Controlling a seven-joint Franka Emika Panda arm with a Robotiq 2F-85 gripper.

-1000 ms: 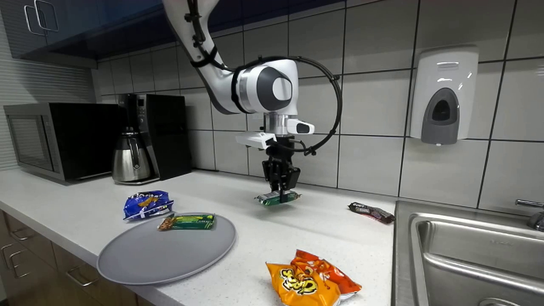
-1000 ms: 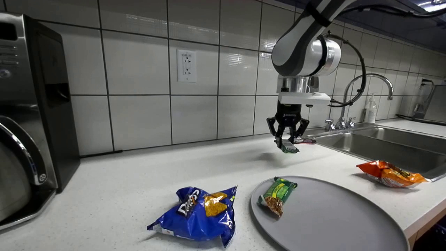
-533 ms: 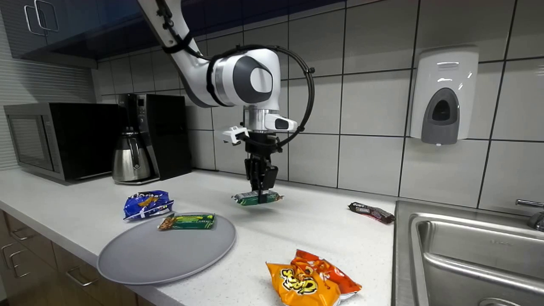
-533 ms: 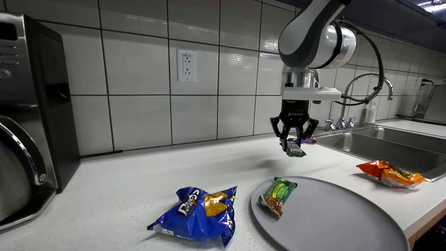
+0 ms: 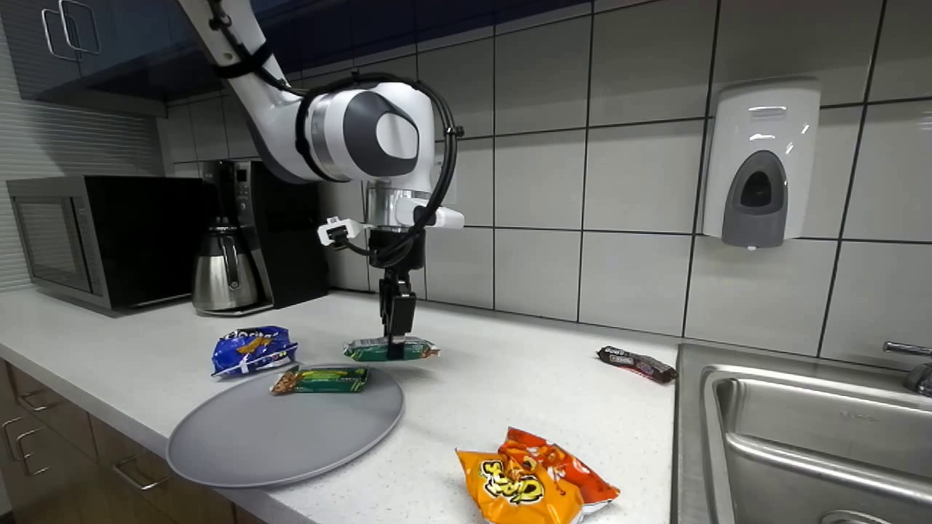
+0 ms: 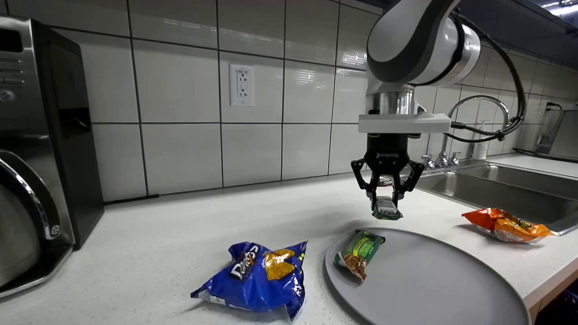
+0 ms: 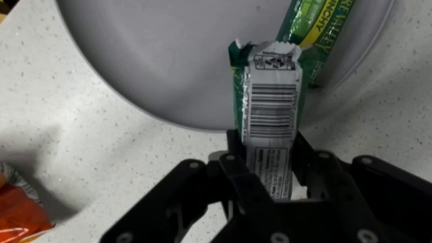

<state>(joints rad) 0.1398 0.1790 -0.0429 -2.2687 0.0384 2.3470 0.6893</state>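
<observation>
Held bar (image 7: pixel 273 108): green wrapper, barcode face up, I've got it hanging clear of ctr (image 6: pixel 158 253), nr the rim of plate (image 6: pixel 429 280); in wrist view it crosses that rim.
Gripper (image 6: pixel 384 203): I'm pointing it straight down, jaws clamped on the long sides of that bar.
2nd bar (image 6: pixel 361 250): also green, lying on plate, nr its edge.
Blue bag (image 6: pixel 266 275): on ctr, just beside plate.
Orange bag (image 5: pixel 531 477): on ctr too, apart from plate.
Dark bar (image 5: pixel 637 364): on ctr, well away from plate.
</observation>
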